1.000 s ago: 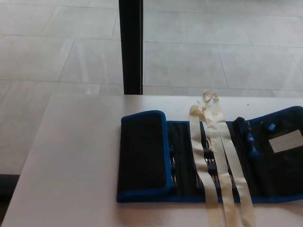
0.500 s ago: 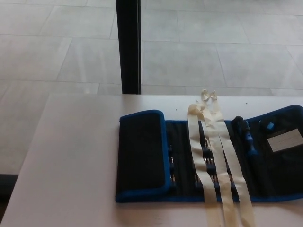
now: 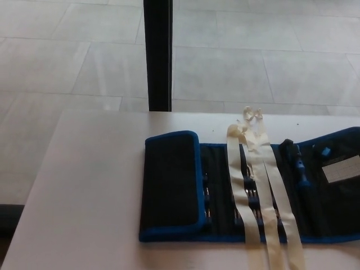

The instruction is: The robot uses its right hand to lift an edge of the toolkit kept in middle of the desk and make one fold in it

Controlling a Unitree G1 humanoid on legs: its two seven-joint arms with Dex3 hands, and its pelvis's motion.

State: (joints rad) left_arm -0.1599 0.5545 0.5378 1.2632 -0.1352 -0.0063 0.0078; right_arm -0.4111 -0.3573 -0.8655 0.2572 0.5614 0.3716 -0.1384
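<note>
The toolkit (image 3: 225,191) is a black roll-up pouch with blue trim, lying flat on the white desk (image 3: 90,191). Its left end is folded over into a flap (image 3: 170,181) that covers part of the inside. Small blue-handled tools (image 3: 301,169) sit in the pockets, and a white label (image 3: 341,169) shows at the right. Cream-coloured tie ribbons (image 3: 253,185) lie across the pouch from the far edge to the near edge. Neither of my hands shows in the head view.
A black post (image 3: 157,53) stands behind the desk's far edge, in front of a grey tiled floor (image 3: 253,56). The desk's left edge runs diagonally at the picture's left, with dark floor (image 3: 8,219) below it.
The whole picture has shifted slightly, so the camera moved. The toolkit and ribbons lie as before.
</note>
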